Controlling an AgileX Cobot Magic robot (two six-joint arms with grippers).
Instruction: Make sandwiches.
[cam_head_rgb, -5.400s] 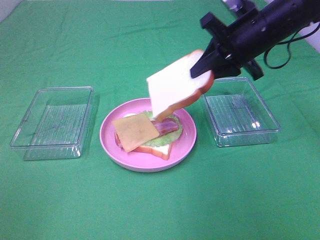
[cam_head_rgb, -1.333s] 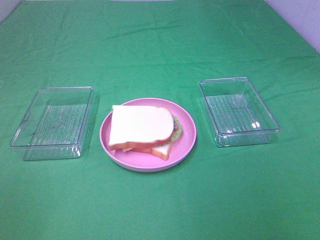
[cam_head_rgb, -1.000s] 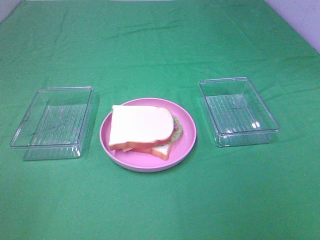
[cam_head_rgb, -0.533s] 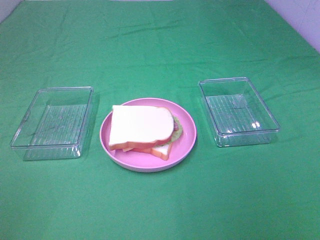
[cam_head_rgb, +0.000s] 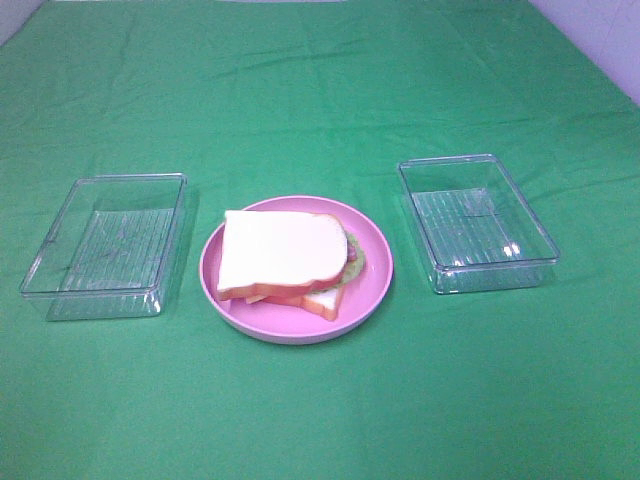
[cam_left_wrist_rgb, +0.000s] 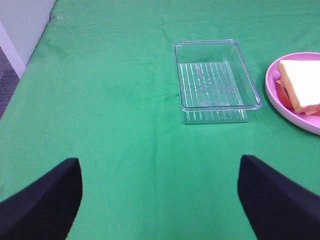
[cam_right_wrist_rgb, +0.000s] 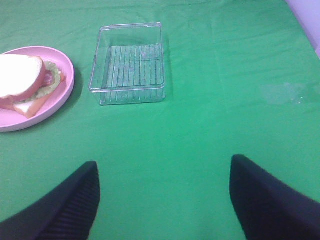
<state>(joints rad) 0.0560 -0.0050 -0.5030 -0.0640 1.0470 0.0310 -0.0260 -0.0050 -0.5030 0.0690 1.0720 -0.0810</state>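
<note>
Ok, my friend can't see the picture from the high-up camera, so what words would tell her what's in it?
A toy sandwich, with a white bread slice on top, sits on a round pink plate in the middle of a green tablecloth. A clear plastic tray lies on the cloth to its left and another clear tray to its right, both empty. No robot arm is in this view.

A wrinkled green cloth (cam_head_rgb: 320, 90) covers the table, with pale wall (cam_left_wrist_rgb: 22, 25) at its edges.

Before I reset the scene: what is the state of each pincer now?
Left pincer: open, holding nothing.
Right pincer: open, holding nothing.
</note>
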